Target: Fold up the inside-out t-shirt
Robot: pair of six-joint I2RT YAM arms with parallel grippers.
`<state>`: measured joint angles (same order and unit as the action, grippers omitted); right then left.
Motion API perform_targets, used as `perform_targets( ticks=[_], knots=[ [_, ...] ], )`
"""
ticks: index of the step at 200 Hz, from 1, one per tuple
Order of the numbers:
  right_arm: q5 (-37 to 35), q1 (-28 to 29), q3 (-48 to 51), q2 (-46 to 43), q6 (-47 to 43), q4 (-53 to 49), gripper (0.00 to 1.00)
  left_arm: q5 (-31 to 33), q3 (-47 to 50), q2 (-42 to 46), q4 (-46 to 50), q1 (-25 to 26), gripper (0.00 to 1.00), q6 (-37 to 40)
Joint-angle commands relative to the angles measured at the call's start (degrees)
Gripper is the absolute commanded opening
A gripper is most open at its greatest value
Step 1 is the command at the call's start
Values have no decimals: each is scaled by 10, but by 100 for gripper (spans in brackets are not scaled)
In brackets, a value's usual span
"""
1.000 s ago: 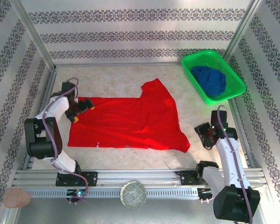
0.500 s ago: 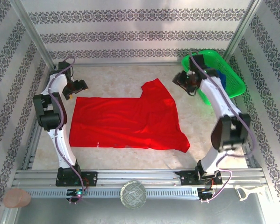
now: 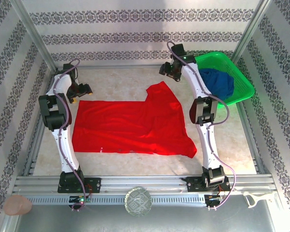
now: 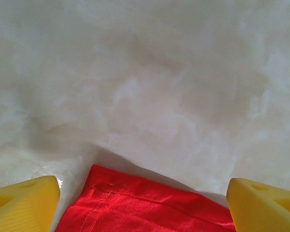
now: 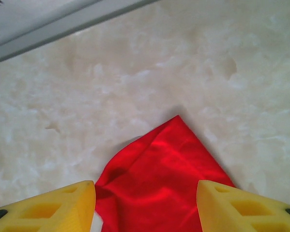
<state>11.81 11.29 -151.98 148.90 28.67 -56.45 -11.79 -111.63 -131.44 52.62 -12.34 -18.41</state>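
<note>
I see the left gripper (image 4: 144, 205) wide open at the shirt's (image 3: 130, 126) far left corner, and the right gripper (image 5: 145, 203) open at its far tip.

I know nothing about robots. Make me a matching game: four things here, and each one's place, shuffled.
1 t-shirt
2 basket
3 blue garment
4 left pincer

a in the basket
b table's far right corner
c open, at the t-shirt's far left corner
d spread flat mid-table

Pairs: 1-d, 2-b, 3-a, 4-c
</note>
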Motion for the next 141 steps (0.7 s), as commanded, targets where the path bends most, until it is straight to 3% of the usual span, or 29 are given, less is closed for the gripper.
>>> perform_targets(
  ticks=[1, 112, 141],
  knots=[
    [-11, -7, -19, 26, -6, 4, 57, -6, 4, 2, 26, 6, 90, 2],
    [21, -6, -60, 135, 67, 114, 53, -16, -2, 3, 32, 6, 91, -19],
    [39, -6, -64, 150, 88, 117, 37, -18, -15, -6, 37, 6, 92, -17]
  ],
)
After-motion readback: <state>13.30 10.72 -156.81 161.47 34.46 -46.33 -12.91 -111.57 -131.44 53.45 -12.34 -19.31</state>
